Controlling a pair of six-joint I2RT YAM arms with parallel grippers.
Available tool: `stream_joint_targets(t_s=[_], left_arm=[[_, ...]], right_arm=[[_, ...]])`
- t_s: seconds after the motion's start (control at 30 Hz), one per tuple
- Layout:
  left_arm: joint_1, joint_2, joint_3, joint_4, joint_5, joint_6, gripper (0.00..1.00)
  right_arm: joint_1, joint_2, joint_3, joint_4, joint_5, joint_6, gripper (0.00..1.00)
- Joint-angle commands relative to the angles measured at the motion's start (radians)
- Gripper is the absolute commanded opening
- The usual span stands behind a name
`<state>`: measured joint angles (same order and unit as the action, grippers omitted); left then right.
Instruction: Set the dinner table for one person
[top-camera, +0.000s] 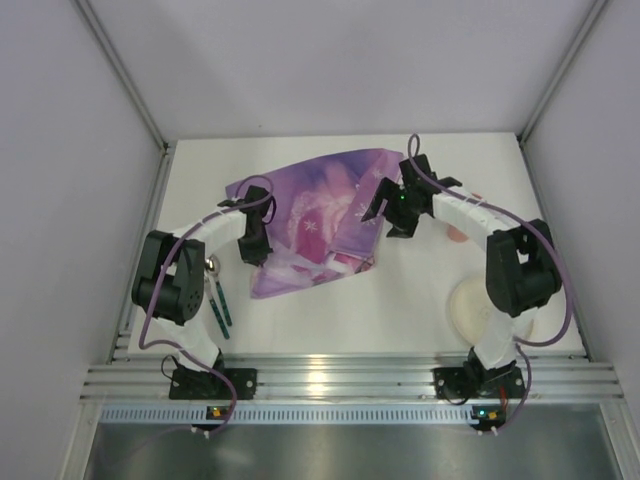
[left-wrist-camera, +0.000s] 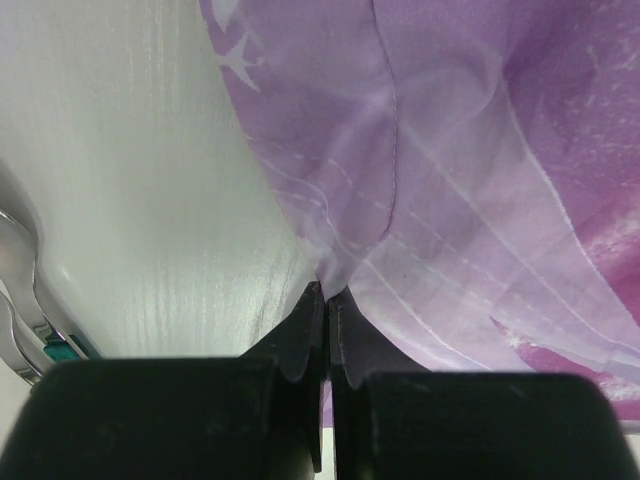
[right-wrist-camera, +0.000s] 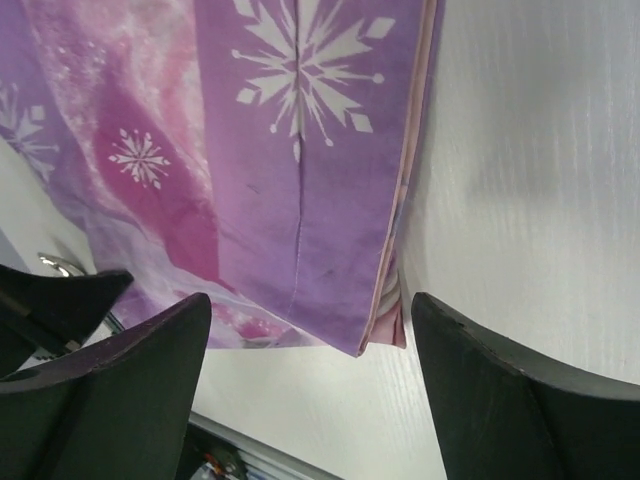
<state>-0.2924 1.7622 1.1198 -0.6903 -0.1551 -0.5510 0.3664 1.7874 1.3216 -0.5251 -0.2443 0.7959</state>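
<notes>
The white dinner table (top-camera: 400, 300) carries a purple snowflake-print cloth placemat (top-camera: 310, 215), rumpled and partly folded over on its right side. My left gripper (top-camera: 252, 247) is shut on the placemat's left edge; in the left wrist view the jaws (left-wrist-camera: 327, 292) pinch a gathered bit of the cloth (left-wrist-camera: 450, 180). My right gripper (top-camera: 390, 215) is open and empty just above the placemat's folded right corner (right-wrist-camera: 300, 200); its fingertips (right-wrist-camera: 195, 310) straddle that corner over bare table (right-wrist-camera: 520, 150).
A spoon (top-camera: 212, 268) and green-handled cutlery (top-camera: 220, 305) lie by the left arm; the spoon also shows in the left wrist view (left-wrist-camera: 20, 270). A cream plate (top-camera: 470, 305) sits beside the right arm's base, a small pink item (top-camera: 458, 233) behind that arm. Aluminium rails (top-camera: 350, 378) edge the front.
</notes>
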Motion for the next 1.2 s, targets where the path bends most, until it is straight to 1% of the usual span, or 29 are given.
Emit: stream_joint_targets(t_s=[0.0,0.07,0.1,0.2,0.23,0.37,0.4,0.47,0.5,0.57,0.6,0.67,0.7,0.77,0.87,0.93,1.1,1.17], left_arm=[[-0.001,-0.017,0.006,-0.023,0.002,0.013,0.0],[0.001,-0.015,0.012,-0.026,0.0,0.013,0.0],[0.001,-0.012,0.015,-0.029,0.003,0.014,0.0],[0.004,-0.013,0.018,-0.034,0.005,0.016,0.0],[0.006,-0.015,0.018,-0.037,0.003,0.019,0.0],[0.016,-0.018,0.02,-0.041,0.003,0.023,0.0],[0.018,-0.02,0.02,-0.04,0.002,0.025,0.0],[0.022,-0.021,0.021,-0.044,-0.001,0.028,0.0],[0.024,-0.023,0.021,-0.044,-0.003,0.029,0.0],[0.03,-0.02,0.023,-0.046,-0.004,0.033,0.0],[0.033,-0.02,0.023,-0.048,-0.004,0.036,0.0],[0.041,-0.018,0.025,-0.049,-0.011,0.042,0.0],[0.045,-0.017,0.026,-0.049,-0.012,0.045,0.0],[0.065,-0.017,0.032,-0.054,-0.017,0.059,0.0],[0.107,-0.015,0.052,-0.066,-0.029,0.086,0.0],[0.143,-0.02,0.067,-0.071,-0.038,0.111,0.0],[0.211,-0.02,0.1,-0.077,-0.058,0.151,0.0],[0.225,-0.014,0.106,-0.074,-0.055,0.163,0.0]], right_arm=[[0.028,0.035,-0.01,-0.01,0.025,0.017,0.81],[0.043,0.066,-0.01,-0.01,0.031,0.019,0.77],[0.051,0.088,0.001,-0.01,0.04,0.014,0.73],[0.054,0.13,0.024,-0.01,0.053,0.009,0.65],[0.054,0.136,0.028,-0.01,0.056,0.008,0.61],[0.057,0.171,0.044,-0.012,0.062,0.0,0.55],[0.057,0.178,0.044,-0.012,0.065,-0.001,0.49],[0.055,0.173,0.045,-0.013,0.08,-0.004,0.42],[0.052,0.167,0.045,-0.013,0.085,-0.007,0.35],[0.049,0.159,0.054,-0.015,0.095,-0.012,0.29],[0.043,0.153,0.057,-0.016,0.097,-0.018,0.23],[0.039,0.152,0.076,-0.019,0.099,-0.023,0.17],[0.034,0.149,0.083,-0.027,0.1,-0.032,0.09],[0.026,0.144,0.111,-0.048,0.108,-0.047,0.01],[-0.004,0.098,0.104,-0.111,0.138,-0.093,0.0],[-0.052,0.024,0.062,-0.141,0.16,-0.132,0.0],[-0.2,-0.147,-0.122,-0.205,0.221,-0.197,0.0],[-0.221,-0.169,-0.165,-0.21,0.237,-0.214,0.0]])
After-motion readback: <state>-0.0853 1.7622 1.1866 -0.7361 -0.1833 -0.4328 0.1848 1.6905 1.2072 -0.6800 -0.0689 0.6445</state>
